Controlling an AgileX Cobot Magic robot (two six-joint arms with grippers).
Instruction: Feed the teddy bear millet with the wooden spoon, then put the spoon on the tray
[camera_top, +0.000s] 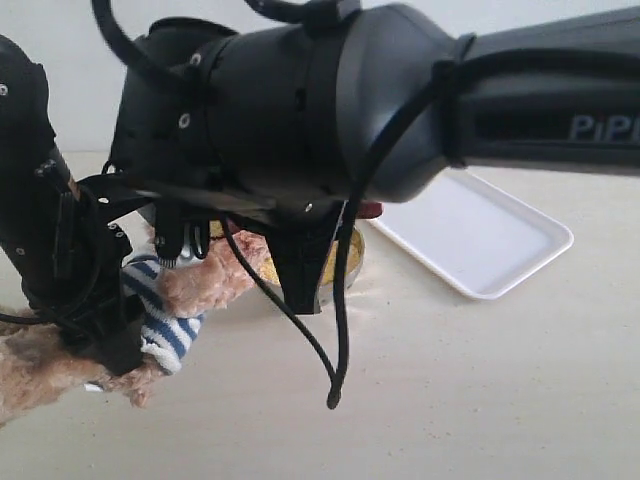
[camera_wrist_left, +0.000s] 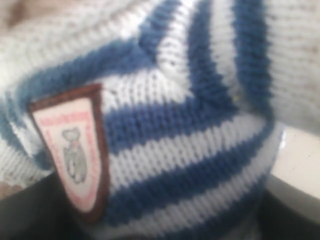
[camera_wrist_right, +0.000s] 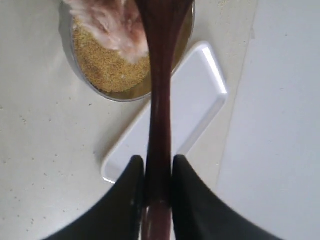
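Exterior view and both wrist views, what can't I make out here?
Face of the teddy bear: exterior view, hidden behind the left arm; left wrist view shows only blurred shirt.
Millet: exterior view, mostly behind the right arm.
Tip of the wooden spoon: right wrist view, cut off by the top edge.

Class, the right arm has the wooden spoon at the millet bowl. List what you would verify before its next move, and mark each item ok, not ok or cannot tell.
1. Grip: ok. The right gripper is shut on the handle of the wooden spoon.
2. Spoon at the grain: ok. Its head is over the steel bowl of millet.
3. Spoon loaded: cannot tell. The head runs out of the right wrist view.
4. Bowl unobstructed: not ok. A paw of the teddy bear lies over the millet.
5. Tray ready: ok. Its visible part is bare.
6. Bear's mouth located: cannot tell. No view shows its face.
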